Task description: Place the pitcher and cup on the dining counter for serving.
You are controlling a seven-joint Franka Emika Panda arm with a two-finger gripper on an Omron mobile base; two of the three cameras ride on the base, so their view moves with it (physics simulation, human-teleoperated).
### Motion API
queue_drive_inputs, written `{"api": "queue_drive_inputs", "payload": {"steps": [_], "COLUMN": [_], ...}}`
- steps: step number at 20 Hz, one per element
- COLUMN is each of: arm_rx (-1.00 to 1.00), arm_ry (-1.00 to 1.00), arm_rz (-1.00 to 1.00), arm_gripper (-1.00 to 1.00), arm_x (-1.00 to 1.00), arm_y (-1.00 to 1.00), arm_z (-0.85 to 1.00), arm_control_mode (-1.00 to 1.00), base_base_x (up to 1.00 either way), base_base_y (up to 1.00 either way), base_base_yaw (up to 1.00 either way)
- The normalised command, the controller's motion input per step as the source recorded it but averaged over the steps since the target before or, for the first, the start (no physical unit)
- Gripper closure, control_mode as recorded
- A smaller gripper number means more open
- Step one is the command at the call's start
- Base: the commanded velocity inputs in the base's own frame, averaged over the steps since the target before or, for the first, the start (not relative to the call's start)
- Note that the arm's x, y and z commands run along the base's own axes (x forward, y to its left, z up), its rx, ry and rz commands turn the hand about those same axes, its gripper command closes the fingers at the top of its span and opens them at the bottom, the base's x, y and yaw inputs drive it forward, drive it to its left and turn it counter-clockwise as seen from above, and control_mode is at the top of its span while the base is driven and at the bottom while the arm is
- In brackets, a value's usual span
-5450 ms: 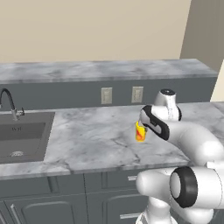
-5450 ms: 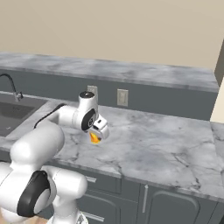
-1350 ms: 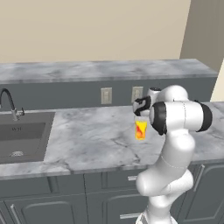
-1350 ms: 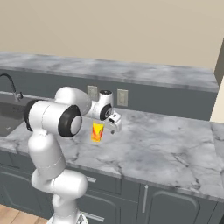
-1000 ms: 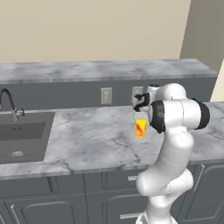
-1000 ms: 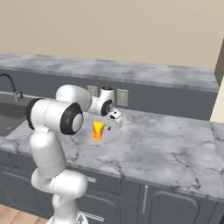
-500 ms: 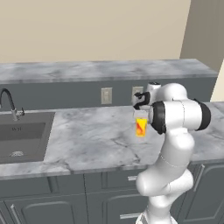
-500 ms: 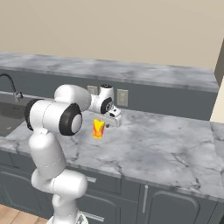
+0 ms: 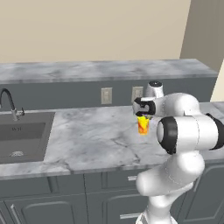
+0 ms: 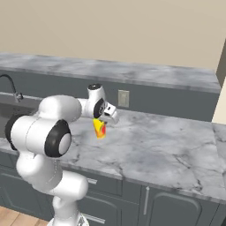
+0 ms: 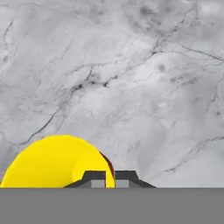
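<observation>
1. Hand view first: my gripper [image 11: 110,177] looks straight down, its two dark tips pinched tight on the near wall of the cup [image 11: 54,162] — one tip inside the rim, one outside, almost no gap between them. So I am closed on the cup's rim wall.

2. From the left base view, the cup [image 9: 143,125] is held upright just above the lower worktop [image 9: 96,135], near the back wall and just below my hand [image 9: 141,114]. Its base has cleared the marble.

3. From the right base view, the cup [image 10: 99,128] hangs under my wrist, and the dining counter [image 10: 132,73] runs along behind and above — a raised ledge well apart from where the cup is now.

4. How it should handle, as I judge it: small, rigid, light. A thin wall pinch holds it off-centre, so it may swing or tilt about my tips if I jerk. The surface looks smooth and could slip.

5. A hold on the rim wall is sensible for something this size; it leaves the base free for setting down.

6. Next I would need a steady lift, high enough to clear the ledge's front edge, then forward onto the dining counter.

7. I see no pitcher from here.
</observation>
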Motion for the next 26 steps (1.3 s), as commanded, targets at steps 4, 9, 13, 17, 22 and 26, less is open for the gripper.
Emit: {"api": "queue_drive_inputs", "payload": {"steps": [4, 9, 13, 17, 22, 26], "arm_rx": [-0.03, 0.0, 0.0, 0.01, 0.01, 0.0], "arm_ry": [-0.24, -0.25, -0.23, -0.19, -0.07, 0.0], "arm_rz": [0.02, 0.03, 0.01, 0.01, 0.03, 0.0], "arm_gripper": [1.0, 1.0, 1.0, 1.0, 1.0, 1.0], "arm_x": [-0.54, -0.61, -0.48, -0.66, -0.37, 0.0], "arm_y": [0.12, 0.1, 0.27, 0.46, 0.36, 0.0], "arm_z": [0.83, 1.0, 0.91, 0.78, 0.22, 0.0], "arm_control_mode": [-1.0, -1.0, -1.0, -1.0, 1.0, 1.0], "base_base_x": [0.0, 0.0, 0.0, 0.0, -0.59, -0.95], "base_base_y": [0.0, 0.0, 0.0, 0.0, 0.6, 1.0], "base_base_yaw": [0.0, 0.0, 0.0, 0.0, 0.06, 0.11]}}
